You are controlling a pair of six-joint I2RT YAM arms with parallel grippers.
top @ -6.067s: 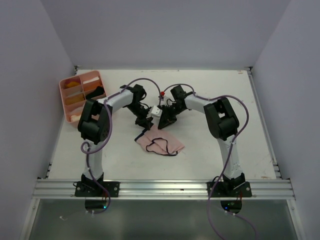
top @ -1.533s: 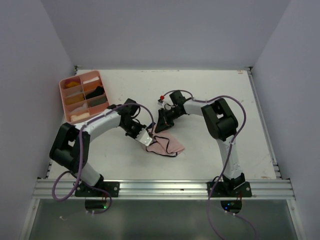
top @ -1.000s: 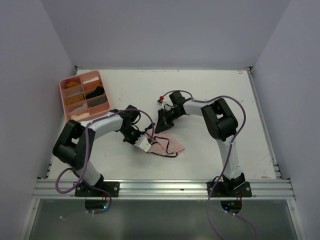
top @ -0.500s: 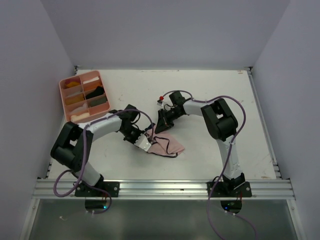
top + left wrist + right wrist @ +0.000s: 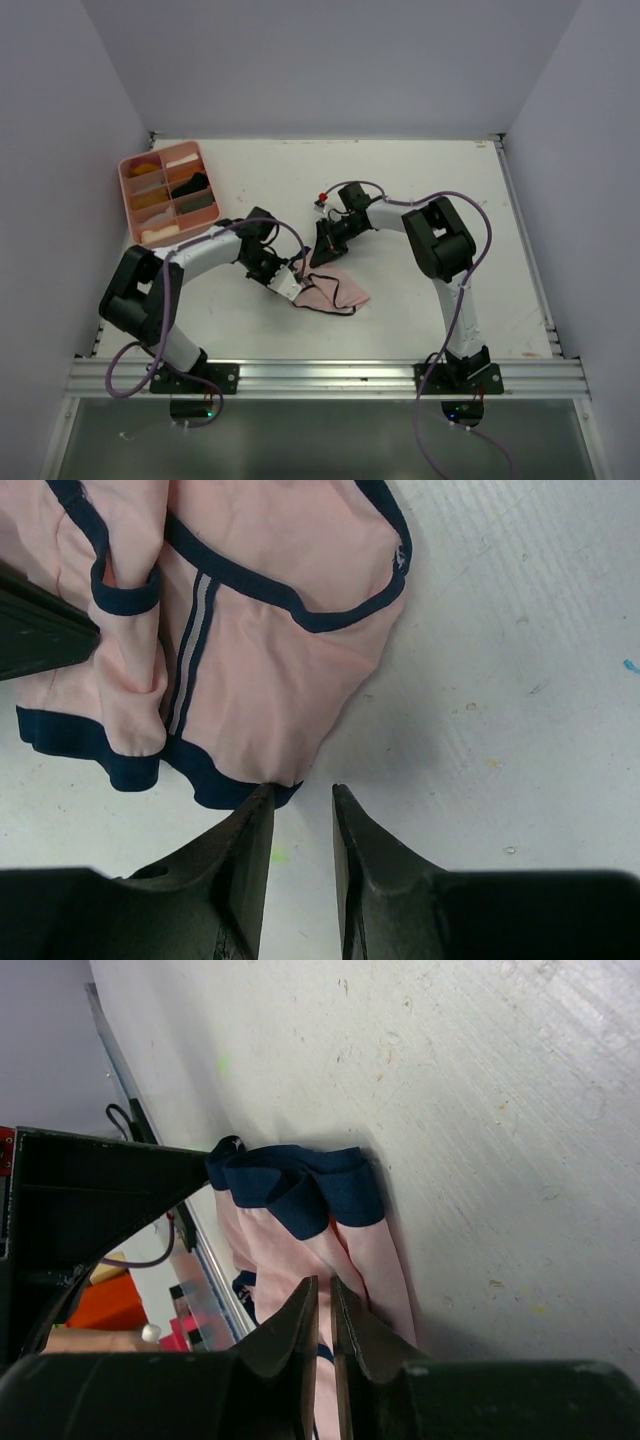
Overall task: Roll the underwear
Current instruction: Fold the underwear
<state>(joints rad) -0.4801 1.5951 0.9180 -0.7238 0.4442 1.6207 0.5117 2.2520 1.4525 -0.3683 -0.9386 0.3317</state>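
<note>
The pale pink underwear [image 5: 337, 291] with dark navy edging lies bunched on the white table, between the arms. My left gripper [image 5: 297, 288] is at its left edge. In the left wrist view the left gripper [image 5: 300, 788] is open, only table showing in the narrow gap, and one fingertip [image 5: 262, 795] touches the navy hem of the underwear [image 5: 270, 660]. My right gripper [image 5: 319, 254] is at the cloth's far-left corner. In the right wrist view the right gripper [image 5: 324, 1282] is shut on a raised fold of the underwear [image 5: 385, 1260]. No dark olive-brown garment shows loose on the table.
A pink compartment tray [image 5: 127, 200] with folded items stands at the far left of the table. A metal rail [image 5: 320, 377] runs along the near edge, holding both arm bases. Grey walls close in the left, right and back.
My left jaws have opened slightly and let go of the cloth's edge. The left arm has shifted a little at the underwear's left edge. The right gripper has stayed put.
</note>
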